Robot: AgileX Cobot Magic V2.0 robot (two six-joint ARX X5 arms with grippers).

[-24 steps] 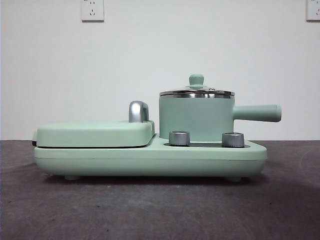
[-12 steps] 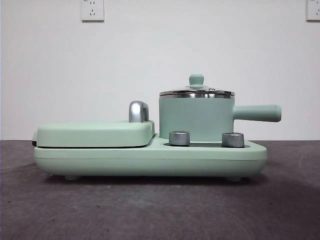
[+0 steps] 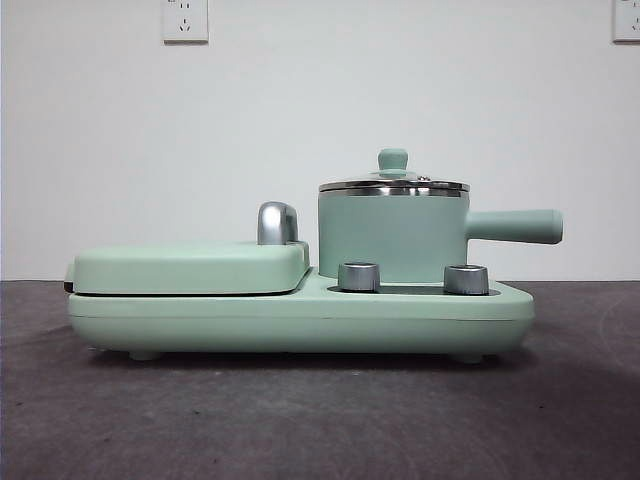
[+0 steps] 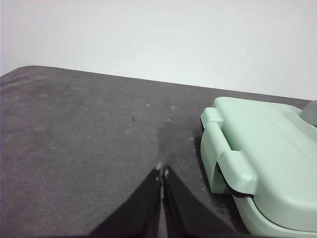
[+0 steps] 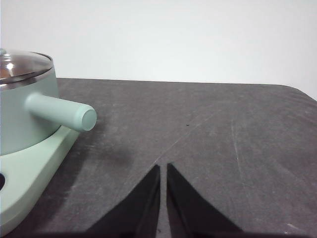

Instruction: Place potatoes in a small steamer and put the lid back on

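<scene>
Glass lid (image 3: 393, 184) sits on the small steamer (image 3: 392, 236), well off both grippers' pinched-together, empty fingers (image 4: 161, 173) (no potato visible); a careless grab at its small knob may slip.

The left hand (image 4: 162, 172) shows two matte black jaws, flat-faced wedges tapering to thin tips (pale scuffs at the very ends). The right hand (image 5: 163, 167) has the same black tapered pair.

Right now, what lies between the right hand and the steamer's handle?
Only bare dark table lies between the right hand and the steamer's handle, as the right wrist view shows.
</scene>
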